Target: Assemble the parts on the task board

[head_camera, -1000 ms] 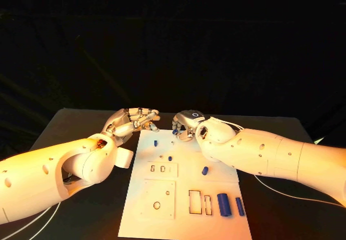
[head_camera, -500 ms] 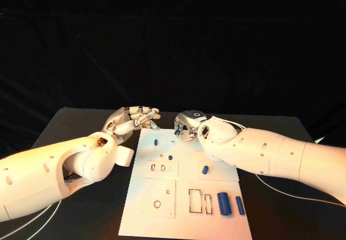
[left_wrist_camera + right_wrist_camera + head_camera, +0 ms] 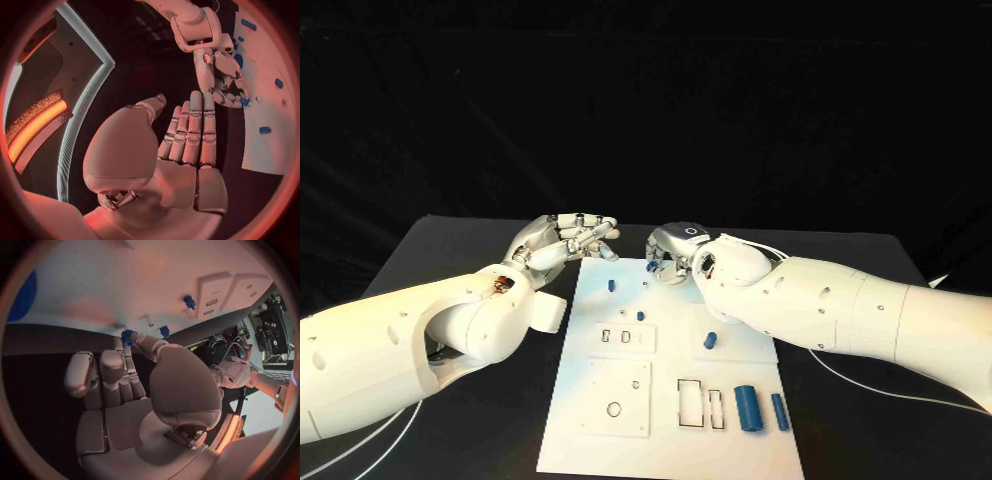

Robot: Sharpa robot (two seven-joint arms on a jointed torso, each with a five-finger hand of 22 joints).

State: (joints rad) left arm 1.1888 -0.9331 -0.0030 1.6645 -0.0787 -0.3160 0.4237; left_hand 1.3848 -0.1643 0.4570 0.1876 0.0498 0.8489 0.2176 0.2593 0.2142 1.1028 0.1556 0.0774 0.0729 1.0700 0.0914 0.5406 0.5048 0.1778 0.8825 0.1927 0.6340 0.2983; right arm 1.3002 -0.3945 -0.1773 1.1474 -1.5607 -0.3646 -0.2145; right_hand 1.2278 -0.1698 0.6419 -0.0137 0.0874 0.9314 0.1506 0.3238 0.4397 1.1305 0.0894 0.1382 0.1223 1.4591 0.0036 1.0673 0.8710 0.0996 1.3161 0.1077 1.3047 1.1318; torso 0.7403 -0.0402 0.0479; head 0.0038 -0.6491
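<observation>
Since the earlier frames the right hand (image 3: 678, 250) had shifted slightly toward the robot and to its right along the far edge of the board (image 3: 672, 400); the left hand (image 3: 568, 240) had barely changed place, and the parts on the board lay as before.

Head view: the left hand hovered at the board's far left corner, fingers curled in with nothing visible in them. The right hand stood at the far edge, fingertips pointing down, with a small blue part (image 3: 652, 267) at its tips. On the board lay a blue peg (image 3: 612, 286) near the far left, a small stud (image 3: 640, 316), an oval part (image 3: 710, 341) right of centre, and two blue cylinders (image 3: 747, 408) side by side at the near right, just beside two rectangular slots (image 3: 689, 403).

Left wrist view: the left hand (image 3: 181, 145) held nothing, its fingers extended and pressed side by side. Opposite it, the right hand (image 3: 226, 82) pinched the blue part (image 3: 244, 102) at its fingertips over the board (image 3: 265, 145).

Right wrist view: the right hand (image 3: 134, 385) pinched the blue part (image 3: 127, 336) between thumb and a finger, just off the board (image 3: 94, 290). A blue stud (image 3: 189, 301) stood upright on the board.
</observation>
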